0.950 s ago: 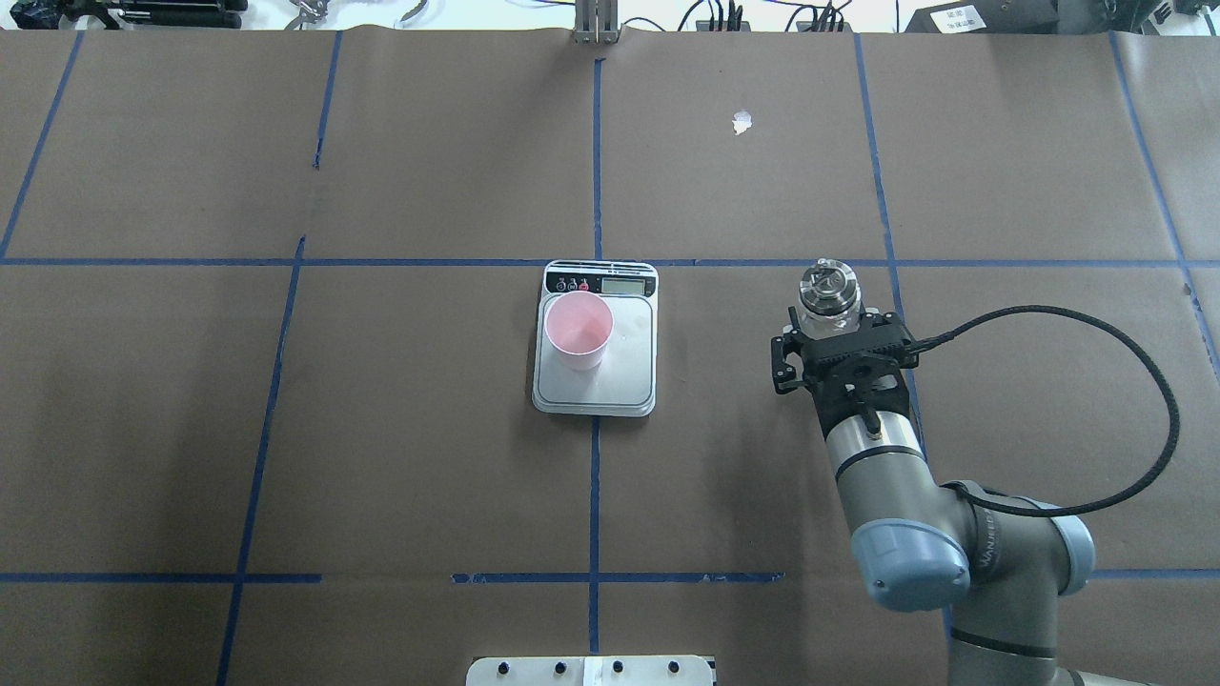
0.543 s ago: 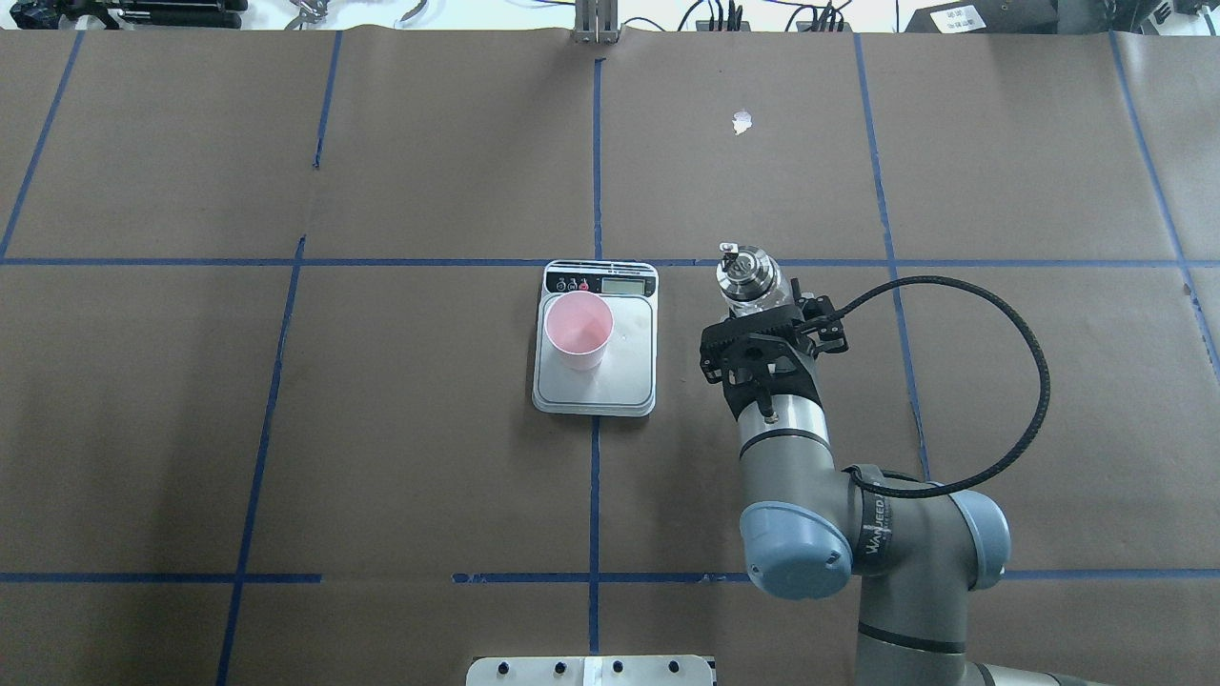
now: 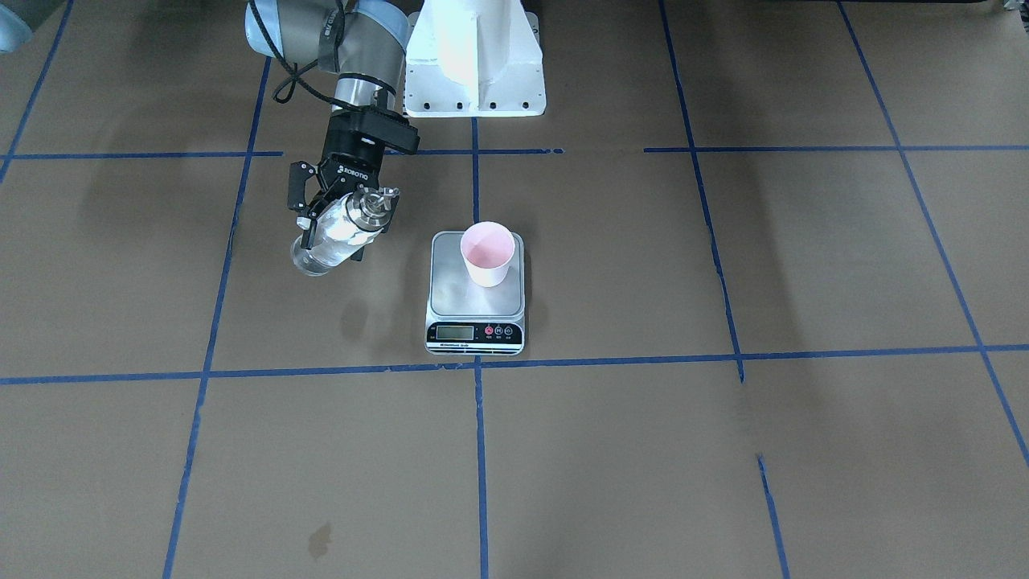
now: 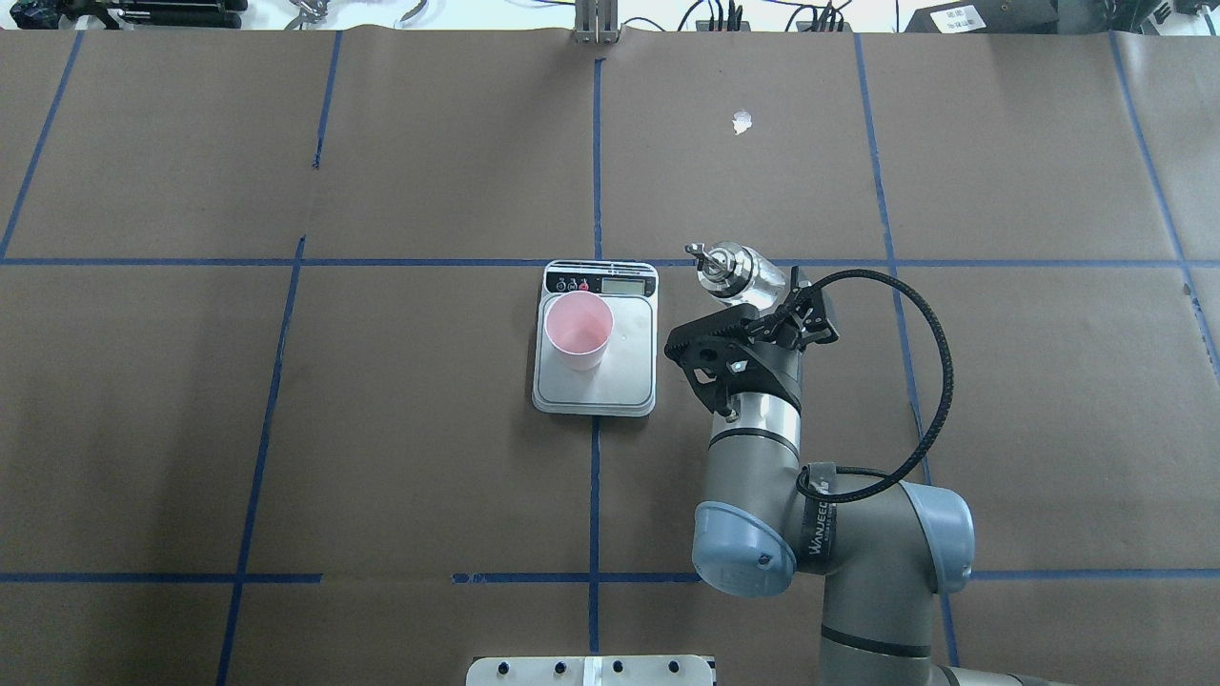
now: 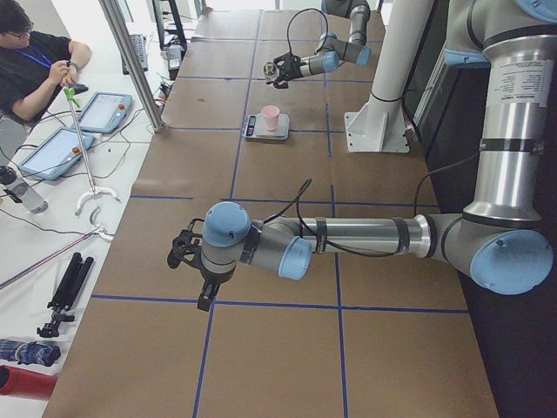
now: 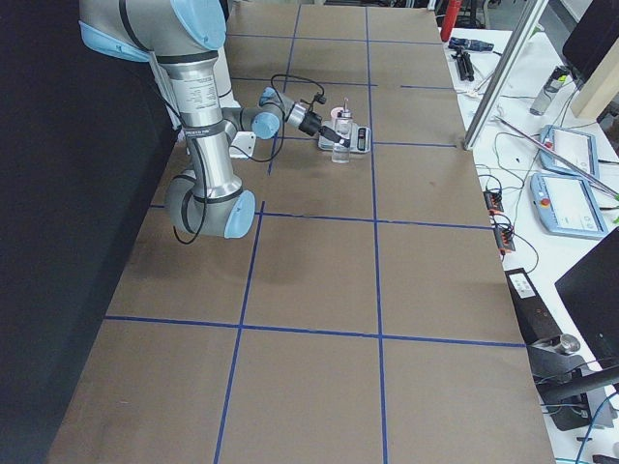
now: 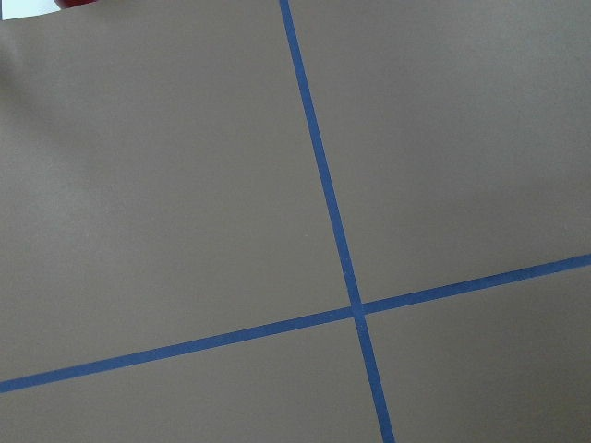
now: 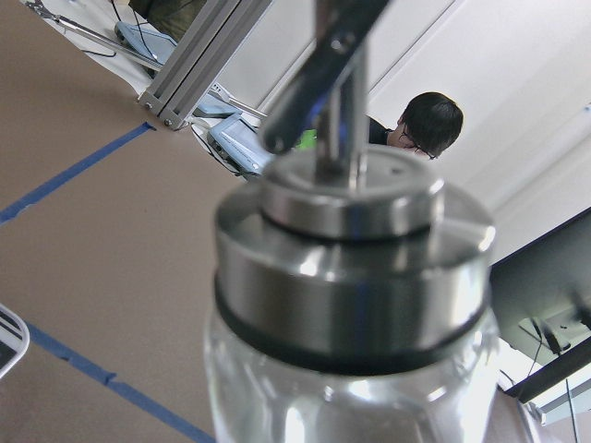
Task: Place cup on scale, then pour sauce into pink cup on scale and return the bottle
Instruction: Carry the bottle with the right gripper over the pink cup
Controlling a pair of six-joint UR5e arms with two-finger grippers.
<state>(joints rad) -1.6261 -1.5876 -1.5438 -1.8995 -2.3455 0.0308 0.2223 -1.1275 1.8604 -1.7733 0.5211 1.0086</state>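
Note:
The pink cup stands upright on the left half of the scale's steel platform, seen also in the front view with cup and scale. My right gripper is shut on the clear glass bottle, held off the table just right of the scale and tilted, its metal spout toward the scale. In the front view the gripper grips the bottle at mid-body. The right wrist view shows the bottle's metal collar close up. My left gripper shows only in the left side view; I cannot tell its state.
The table is brown paper with blue tape lines. A white scrap lies far behind the bottle. The robot's white base plate sits at the near edge. The right arm's black cable loops to its right. An operator sits beyond the table.
My right arm has carried the bottle leftward toward the scale and tipped it from upright to tilted, spout toward the scale. The cup and scale have not moved.

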